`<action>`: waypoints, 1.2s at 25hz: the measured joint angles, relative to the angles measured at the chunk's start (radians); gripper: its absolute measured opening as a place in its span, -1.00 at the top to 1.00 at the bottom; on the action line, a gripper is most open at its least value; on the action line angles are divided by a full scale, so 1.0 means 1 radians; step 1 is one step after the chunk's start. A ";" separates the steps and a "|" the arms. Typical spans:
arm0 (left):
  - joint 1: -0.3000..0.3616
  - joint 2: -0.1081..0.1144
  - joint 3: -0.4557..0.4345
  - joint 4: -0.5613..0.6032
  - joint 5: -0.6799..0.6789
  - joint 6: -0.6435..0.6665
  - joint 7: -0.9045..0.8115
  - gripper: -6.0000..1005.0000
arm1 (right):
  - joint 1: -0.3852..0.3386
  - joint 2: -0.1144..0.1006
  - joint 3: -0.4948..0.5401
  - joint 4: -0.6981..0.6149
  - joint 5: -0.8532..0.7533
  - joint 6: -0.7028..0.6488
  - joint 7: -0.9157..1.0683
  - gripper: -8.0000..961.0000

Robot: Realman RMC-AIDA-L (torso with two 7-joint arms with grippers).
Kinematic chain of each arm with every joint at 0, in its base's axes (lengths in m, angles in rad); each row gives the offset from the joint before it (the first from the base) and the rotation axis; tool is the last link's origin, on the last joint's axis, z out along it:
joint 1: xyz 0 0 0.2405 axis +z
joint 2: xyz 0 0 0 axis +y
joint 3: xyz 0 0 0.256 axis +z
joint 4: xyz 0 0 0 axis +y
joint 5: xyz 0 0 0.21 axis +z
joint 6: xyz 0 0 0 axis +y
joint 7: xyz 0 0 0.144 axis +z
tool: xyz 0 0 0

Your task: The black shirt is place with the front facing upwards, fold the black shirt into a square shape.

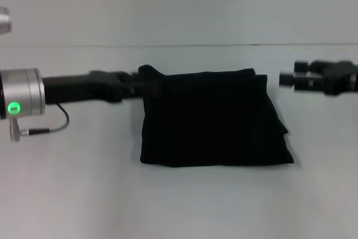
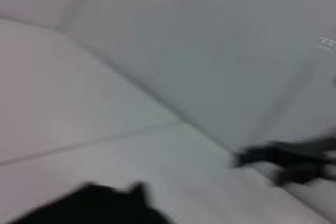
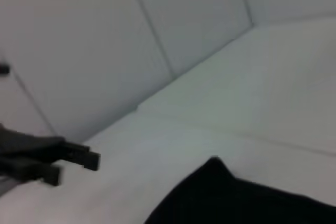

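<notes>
- The black shirt (image 1: 212, 118) is lying on the white table (image 1: 84, 194) as a compact, roughly square bundle, with no lettering showing.
- The left gripper (image 1: 137, 85) is hovering above the bundle's far-left corner; it is not pinching the cloth.
- The right gripper (image 1: 286, 80) is hovering just off the far-right corner, its jaws open.
- Folding is looking nearly finished; next, the uneven right edge is probably needing squaring before both arms withdraw.

We cannot make out where the left tool (image 1: 141, 85) ends, its black tip merging with the black shirt (image 1: 212, 118). The right tool (image 1: 286, 79) is parted. Both wrist views crop the shirt at their edges.
</notes>
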 joint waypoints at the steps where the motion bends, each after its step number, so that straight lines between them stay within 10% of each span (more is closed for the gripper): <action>1: 0.003 -0.006 0.003 0.002 -0.001 0.059 0.038 -0.01 | -0.010 0.015 0.000 -0.041 -0.027 -0.008 0.020 -0.77; 8: 0.005 -0.020 0.099 0.048 0.046 0.137 0.102 -0.53 | -0.102 0.133 -0.010 -0.430 -0.248 -0.061 0.240 -0.77; 13: 0.001 -0.027 0.139 0.079 0.104 0.094 0.104 -0.82 | -0.102 0.132 -0.016 -0.431 -0.251 -0.079 0.271 -0.77; 30: -0.006 -0.002 0.101 0.068 0.109 0.064 0.125 -0.81 | 0.056 0.128 -0.052 -0.149 -0.238 0.069 0.142 -0.77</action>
